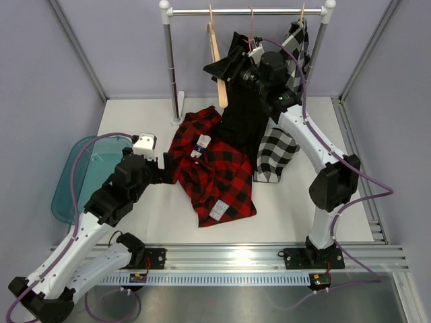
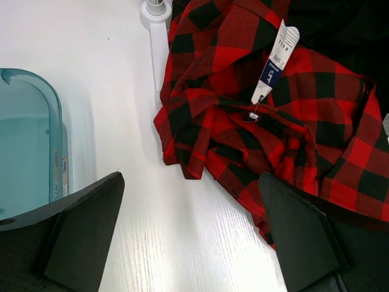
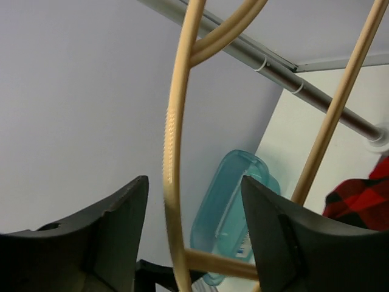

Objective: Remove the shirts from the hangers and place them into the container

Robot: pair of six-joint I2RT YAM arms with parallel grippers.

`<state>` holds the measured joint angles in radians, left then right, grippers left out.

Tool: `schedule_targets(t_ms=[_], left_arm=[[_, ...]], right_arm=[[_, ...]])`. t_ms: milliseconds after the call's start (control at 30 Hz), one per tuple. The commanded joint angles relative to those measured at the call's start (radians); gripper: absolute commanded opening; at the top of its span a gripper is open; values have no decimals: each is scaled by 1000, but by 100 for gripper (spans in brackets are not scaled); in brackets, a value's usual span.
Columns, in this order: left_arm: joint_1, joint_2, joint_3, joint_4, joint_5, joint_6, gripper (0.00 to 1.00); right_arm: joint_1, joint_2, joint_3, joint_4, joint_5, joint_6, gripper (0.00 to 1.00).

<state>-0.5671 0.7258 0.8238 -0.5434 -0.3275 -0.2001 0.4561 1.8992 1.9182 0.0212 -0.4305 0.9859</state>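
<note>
Three shirts are in view. The red-and-black plaid shirt [image 1: 215, 171] lies crumpled on the table [image 1: 289, 208], off any hanger, with two white labels showing. The black shirt [image 1: 242, 121] hangs below the thin pink hanger [image 1: 251, 23]. At its three o'clock the black-and-white check shirt [image 1: 275, 151] hangs from a wooden hanger [image 1: 301, 15], its lower end down at the table.

There are three hangers in all on the one rail [image 1: 249, 11], two wooden and one pink. The second wooden one, the bare hanger [image 1: 215, 54], hangs tilted at eleven o'clock from the black shirt.

The single teal container [image 1: 64, 195] sits at nine o'clock from the plaid shirt, apart from it – no shirt is inside.

The left gripper [image 1: 167, 168] hangs well above the table between container and plaid shirt, its fingers spread wide and holding nothing. In its wrist view the cloth's edge lies just beside one finger [image 2: 304, 243].

The right gripper [image 3: 193, 179] is raised at the bare hanger. Its jaws stand apart with the tan bar running between them – no grip on it is visible.
</note>
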Motion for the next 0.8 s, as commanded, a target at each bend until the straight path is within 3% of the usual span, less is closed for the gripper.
schedule_targets(t_ms=[0, 233, 500, 767], left_arm=[[6, 1, -6, 54, 39, 27, 99], [6, 9, -9, 92, 105, 30, 99], [3, 168, 104, 54, 176, -80, 99], [-31, 418, 159, 238, 151, -183, 99]], right_arm=[[-7, -138, -13, -67, 13, -124, 77], [-7, -343, -152, -257, 94, -366, 99], [-7, -733, -466, -487, 343, -573, 99], [-5, -1147, -778, -613, 461, -644, 100]])
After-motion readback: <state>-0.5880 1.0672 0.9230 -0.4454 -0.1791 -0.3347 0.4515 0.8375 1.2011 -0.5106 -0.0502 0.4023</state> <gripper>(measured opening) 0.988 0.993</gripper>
